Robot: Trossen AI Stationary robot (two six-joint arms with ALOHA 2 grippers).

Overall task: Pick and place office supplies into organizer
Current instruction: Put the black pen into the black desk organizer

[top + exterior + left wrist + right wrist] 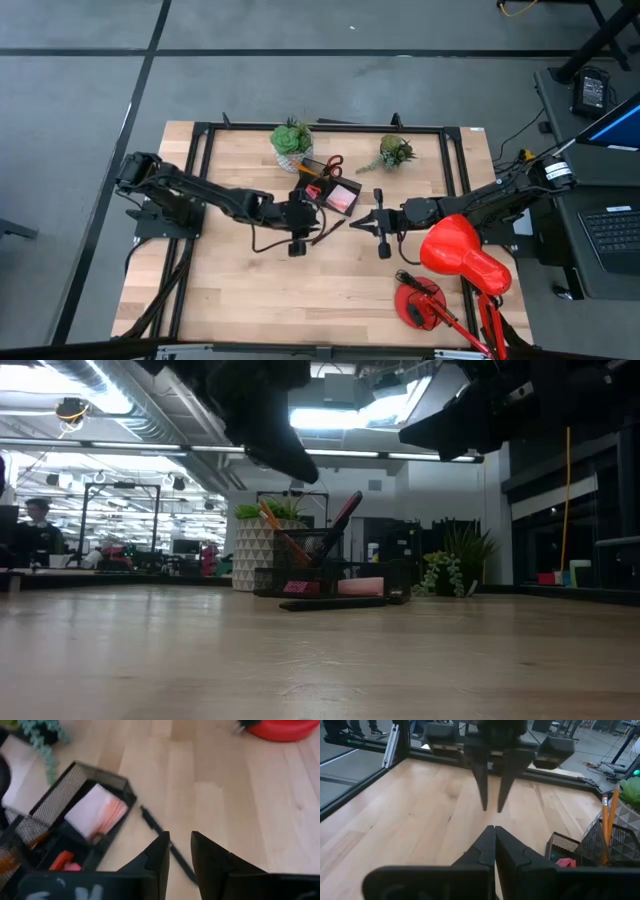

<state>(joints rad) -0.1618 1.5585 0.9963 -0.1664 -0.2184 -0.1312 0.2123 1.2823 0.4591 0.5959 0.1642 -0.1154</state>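
The black mesh organizer (322, 190) stands at the table's middle. Its low tray holds a pink sticky-note pad (97, 812) and small pink and orange-red erasers (65, 862). Pencils (606, 822) and red-handled scissors (333, 165) stand in its taller compartment. A black pen (150, 820) lies flat on the wood just in front of the organizer. My left gripper (179, 847) hangs open above the pen, well clear of the table, fingers slanting down. Facing it from the right, my right gripper (494, 830) is shut and holds nothing.
Two potted plants (292, 140) (396, 152) stand behind the organizer. A red desk lamp (462, 255) with its round base (418, 303) occupies the near right. Bare wood stretches across the table's near left side.
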